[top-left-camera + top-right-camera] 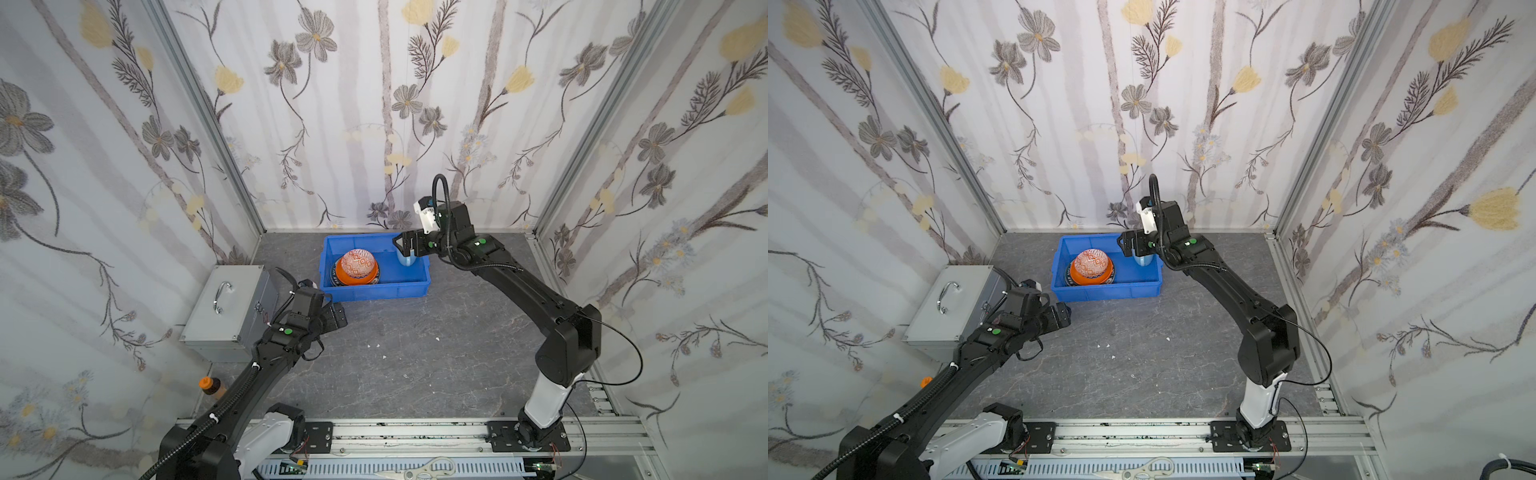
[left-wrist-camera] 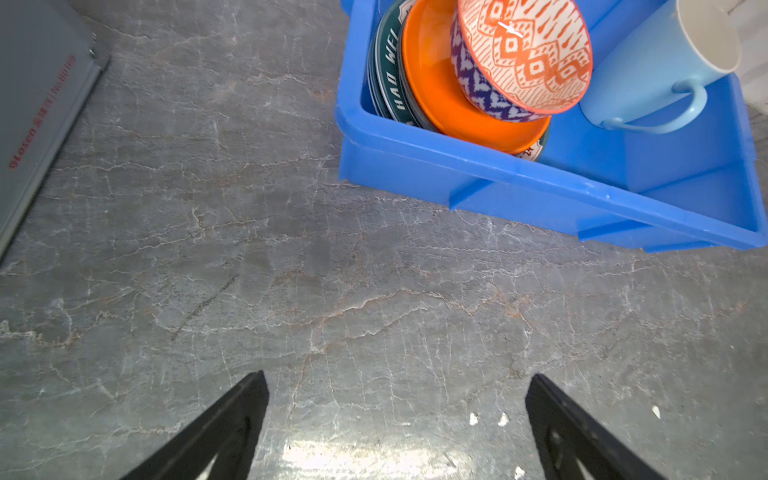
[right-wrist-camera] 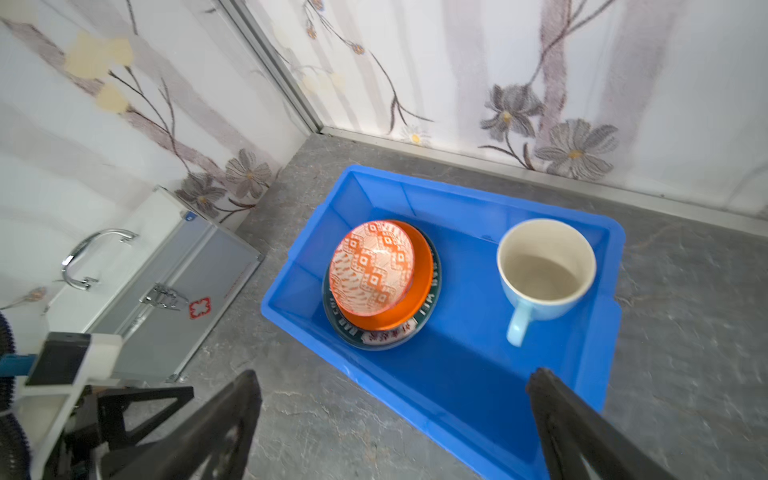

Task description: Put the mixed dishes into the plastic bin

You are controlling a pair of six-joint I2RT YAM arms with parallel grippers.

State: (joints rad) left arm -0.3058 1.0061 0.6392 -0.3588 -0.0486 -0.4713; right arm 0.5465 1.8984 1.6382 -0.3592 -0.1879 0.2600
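Hanging over the right end of the plastic bin point(image 1: 374, 293), the right end effector point(image 3: 395, 374) has its jaws spread wide and grips nothing. The light-blue mug point(image 3: 546, 270) stands upright on the bin floor below, apparently untouched, though the top views hide its rim. Beside it, the orange patterned bowl point(image 3: 370, 266) sits on an orange plate point(image 3: 423, 270) atop a stack of plates point(image 3: 432, 299). The bin lies near the back edge of the tabletop point(image 1: 415, 353). The left end effector point(image 2: 397, 376), jaws likewise wide apart and empty, hovers off the bin's front left corner, near the grey case point(image 1: 224, 307).
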